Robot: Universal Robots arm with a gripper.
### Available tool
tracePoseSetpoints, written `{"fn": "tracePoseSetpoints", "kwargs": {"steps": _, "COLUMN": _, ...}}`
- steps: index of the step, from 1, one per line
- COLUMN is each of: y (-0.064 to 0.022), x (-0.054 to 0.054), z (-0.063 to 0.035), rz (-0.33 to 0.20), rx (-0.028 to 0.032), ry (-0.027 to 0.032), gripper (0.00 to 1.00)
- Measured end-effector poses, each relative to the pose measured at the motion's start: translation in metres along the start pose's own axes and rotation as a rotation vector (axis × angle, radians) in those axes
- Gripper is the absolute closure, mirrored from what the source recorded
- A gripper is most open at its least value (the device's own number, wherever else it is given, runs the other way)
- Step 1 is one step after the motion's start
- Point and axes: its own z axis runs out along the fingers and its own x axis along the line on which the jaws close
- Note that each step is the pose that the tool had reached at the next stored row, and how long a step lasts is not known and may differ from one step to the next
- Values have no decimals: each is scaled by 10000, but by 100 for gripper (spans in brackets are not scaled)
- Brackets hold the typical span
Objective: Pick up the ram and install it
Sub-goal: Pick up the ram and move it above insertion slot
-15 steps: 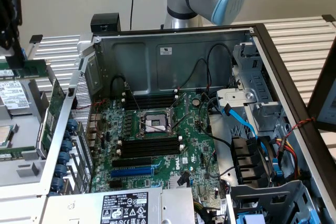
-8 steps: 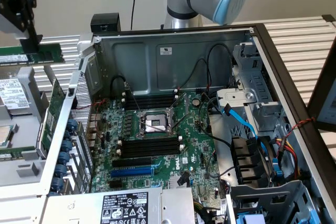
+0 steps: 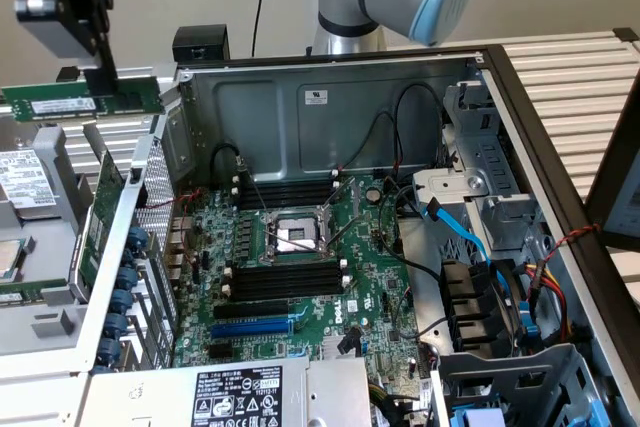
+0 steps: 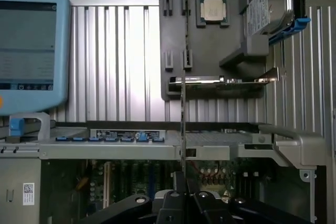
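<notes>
Ram stick (image 3: 60, 104) hangs level in the air, pinched between the narrow jaws of the gripper (image 3: 100, 82), outside the open computer case (image 3: 280, 117) on the exterior view's left. The case holds a green motherboard (image 3: 370, 297) with long black slots (image 3: 285, 277) beside the processor socket (image 3: 295, 235). A grey tray (image 4: 176, 45) carries a processor chip (image 4: 212, 10), a hard drive (image 4: 268, 3) and what seems a card (image 4: 210, 81), seen edge-on.
</notes>
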Motion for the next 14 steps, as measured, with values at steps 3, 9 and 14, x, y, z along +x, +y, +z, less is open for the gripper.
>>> {"fn": "tracePoseSetpoints", "kwargs": {"steps": 3, "y": -135, "x": -4, "z": 1, "rz": -1, "rx": -1, "ry": -22, "gripper": 87}}
{"fn": "tracePoseSetpoints", "kwargs": {"steps": 9, "y": -410, "x": -11, "z": 50, "rz": -1, "rx": -1, "ry": -23, "gripper": 87}}
{"fn": "tracePoseSetpoints", "kwargs": {"steps": 14, "y": -641, "x": -19, "z": 121, "rz": -1, "rx": -1, "ry": -23, "gripper": 87}}
